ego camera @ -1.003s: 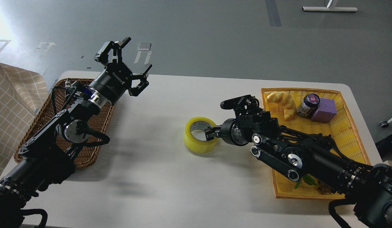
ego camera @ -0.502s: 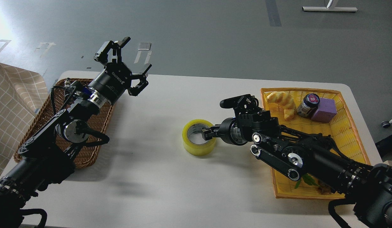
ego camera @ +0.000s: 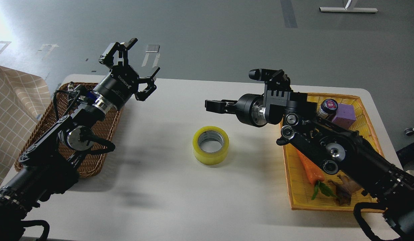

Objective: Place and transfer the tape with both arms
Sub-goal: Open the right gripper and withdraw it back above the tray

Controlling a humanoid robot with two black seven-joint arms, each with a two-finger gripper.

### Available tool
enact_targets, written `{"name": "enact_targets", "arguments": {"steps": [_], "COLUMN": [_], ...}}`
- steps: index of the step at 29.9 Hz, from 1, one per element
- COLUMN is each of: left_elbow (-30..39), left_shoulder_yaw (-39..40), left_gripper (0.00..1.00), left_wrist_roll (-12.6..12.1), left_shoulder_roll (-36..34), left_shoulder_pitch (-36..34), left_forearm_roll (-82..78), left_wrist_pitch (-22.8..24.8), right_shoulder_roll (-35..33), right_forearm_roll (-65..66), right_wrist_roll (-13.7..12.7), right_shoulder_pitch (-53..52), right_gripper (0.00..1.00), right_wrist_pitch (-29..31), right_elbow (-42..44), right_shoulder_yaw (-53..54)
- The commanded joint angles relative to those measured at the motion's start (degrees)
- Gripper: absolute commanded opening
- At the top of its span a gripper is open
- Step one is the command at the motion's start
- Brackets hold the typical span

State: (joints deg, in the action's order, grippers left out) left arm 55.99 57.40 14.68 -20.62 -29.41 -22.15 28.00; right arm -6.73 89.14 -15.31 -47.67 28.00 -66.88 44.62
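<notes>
Right tool (ego camera: 212, 105) of the black jointed arm hung above the white desk (ego camera: 167, 194), empty; whether its fingers were parted I cannot tell. At its 6 o'clock, well apart, the wide yellowish translucent tape roll (ego camera: 211, 145) lay flat on the desk. Farther off at 9 o'clock, the left tool (ego camera: 133, 68) hovered with fingers spread wide, holding nothing, beside the brown wicker basket (ego camera: 46, 127).

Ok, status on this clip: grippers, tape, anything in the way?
Left gripper open, raised by the wicker basket. Right gripper empty above the table, fingers unclear. Tape flat mid-table, free. Nothing between left gripper and tape.
</notes>
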Motion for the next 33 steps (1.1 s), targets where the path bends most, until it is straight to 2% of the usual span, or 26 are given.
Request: {"name": "enact_targets", "arguments": {"steps": [1,6,10,13,16,22,27,33], "left_elbow": [0.00,0.00,0.00,0.00,0.00,0.00,0.00,0.26], "left_shoulder_yaw": [0.08,0.26,0.43,0.52,0.61,0.43,0.26,0.00], "left_gripper": [1.00,1.00,1.00,1.00,1.00,1.00,1.00,1.00], "left_wrist_roll": [0.00,0.00,0.09,0.09,0.09,0.00,0.09,0.08], "left_shoulder_roll": [-0.04,-0.04,0.05,0.05,0.14,0.23,0.05,-0.21], "left_shoulder_pitch": [-0.20,-0.38,-1.08,-1.52,-1.87,-2.05,-2.05,-2.05], "left_forearm_roll": [0.00,0.09,0.09,0.09,0.18,0.09,0.09,-0.26], "left_wrist_pitch": [0.00,0.00,0.00,0.00,0.00,0.00,0.00,0.00], "right_shoulder_roll": [-4.34,-6.54,-5.67,-5.49,-5.93,-3.92,-1.36,-1.18], "right_forearm_roll": [-13.59,-25.23,-36.10,-44.45,-56.75,-69.26,-72.61,-76.05], "right_wrist_roll": [-0.07,0.63,0.80,0.72,0.63,0.72,0.54,-0.16], "right_shoulder_pitch": [0.38,2.84,8.71,10.66,13.46,21.28,26.47,30.53], "right_gripper": [1.00,1.00,1.00,1.00,1.00,1.00,1.00,1.00], "right_wrist_pitch": [0.00,0.00,0.00,0.00,0.00,0.00,0.00,0.00], "right_elbow": [-0.88,-0.62,-0.79,-0.71,-0.44,-0.70,-1.06,-3.78], "right_shoulder_yaw": [5.54,18.63,36.37,41.75,44.40,50.46,53.98,53.46]}}
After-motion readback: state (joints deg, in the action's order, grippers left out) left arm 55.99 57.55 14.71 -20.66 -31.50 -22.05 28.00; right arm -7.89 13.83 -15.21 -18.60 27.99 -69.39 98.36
